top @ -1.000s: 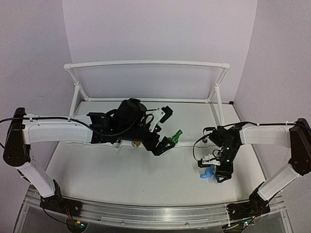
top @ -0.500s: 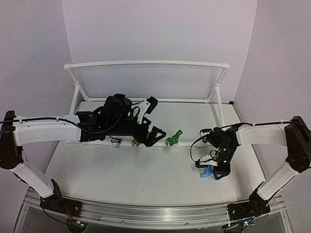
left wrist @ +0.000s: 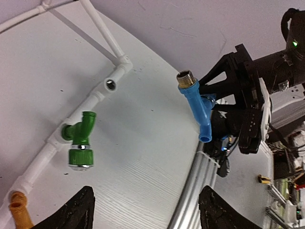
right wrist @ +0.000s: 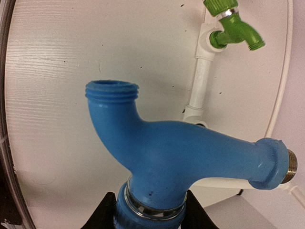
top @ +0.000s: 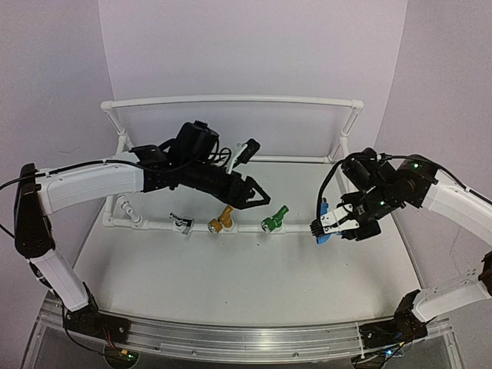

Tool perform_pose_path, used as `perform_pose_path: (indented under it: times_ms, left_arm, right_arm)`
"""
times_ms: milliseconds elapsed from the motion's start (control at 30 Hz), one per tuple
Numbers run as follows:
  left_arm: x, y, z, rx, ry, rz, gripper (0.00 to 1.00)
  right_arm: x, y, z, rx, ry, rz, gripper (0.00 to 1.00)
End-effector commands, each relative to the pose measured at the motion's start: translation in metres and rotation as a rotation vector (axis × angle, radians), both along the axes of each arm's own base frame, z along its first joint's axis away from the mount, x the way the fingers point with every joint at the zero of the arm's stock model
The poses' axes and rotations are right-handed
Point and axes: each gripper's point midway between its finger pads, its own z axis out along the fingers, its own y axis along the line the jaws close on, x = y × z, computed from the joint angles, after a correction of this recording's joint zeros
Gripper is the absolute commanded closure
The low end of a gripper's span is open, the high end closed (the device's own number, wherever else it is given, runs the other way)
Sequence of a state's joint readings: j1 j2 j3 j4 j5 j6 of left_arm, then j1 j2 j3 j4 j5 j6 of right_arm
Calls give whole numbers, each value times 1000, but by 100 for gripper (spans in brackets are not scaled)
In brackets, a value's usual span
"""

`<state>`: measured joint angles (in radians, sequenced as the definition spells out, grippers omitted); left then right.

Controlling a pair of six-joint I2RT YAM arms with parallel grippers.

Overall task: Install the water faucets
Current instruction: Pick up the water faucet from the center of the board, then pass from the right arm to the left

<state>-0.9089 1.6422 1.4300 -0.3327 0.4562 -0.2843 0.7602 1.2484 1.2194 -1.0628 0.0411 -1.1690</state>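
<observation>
The right gripper (top: 332, 223) has lifted the blue faucet (right wrist: 167, 152) up off the table (top: 231, 269). The left gripper (top: 257, 196) has backed away from the green faucet (left wrist: 78, 143).

The right jaws are shut tight on the fat round bottom of the blue faucet. Its shiny screw end pokes out to one side of them. The left jaws are spread apart with nothing between them. The green faucet sits on the white pipe (left wrist: 90, 102), out in front of the left jaws. The empty hole (left wrist: 110, 85) in the pipe is a bit farther out, past it. That hole looks like the place for the blue one.

Things could go wrong here. The jaws pinch only one end, so the faucet could twist or slip when it gets pushed. If the screw end comes in crooked, it could miss the hole or get stuck. It could also bump the green faucet, which is near the hole.
</observation>
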Motion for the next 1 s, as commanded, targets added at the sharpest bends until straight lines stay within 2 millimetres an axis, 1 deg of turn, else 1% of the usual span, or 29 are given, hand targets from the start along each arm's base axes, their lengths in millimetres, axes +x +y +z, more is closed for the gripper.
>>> perform_pose_path:
  times_ms: [0,100,133,200,333,533,600,667,767,867,967]
  left_arm:
    - [-32,-18,9,-31,194,-190,27]
    - [-39,-27,14,-59,242,-260,29]
    - [-40,-30,18,-69,248,-279,29]
    - [-45,-33,20,-86,271,-323,30]
    - [-61,-37,23,-120,336,-427,33]
    - [-85,-39,24,-134,359,-529,33]
    - [-89,-42,20,-120,364,-537,33]
    - [-89,-46,17,-109,371,-537,34]
    - [-84,-49,9,-86,370,-508,38]
    - [-85,-47,4,-74,376,-508,44]
    - [-86,-46,3,-72,378,-512,56]
  right_arm:
    - [-2,9,28,-119,-143,128,87]
    - [-12,29,37,-136,-209,198,87]
    - [-14,33,39,-156,-240,212,87]
    - [-21,43,40,-181,-283,253,88]
    - [-28,59,42,-201,-327,289,89]
    - [-39,76,40,-213,-341,332,89]
    - [-42,81,39,-216,-344,344,89]
    - [-45,88,39,-210,-351,353,89]
    - [-49,96,43,-189,-348,353,90]
    - [-50,96,44,-195,-353,352,90]
    - [-50,94,42,-202,-354,353,91]
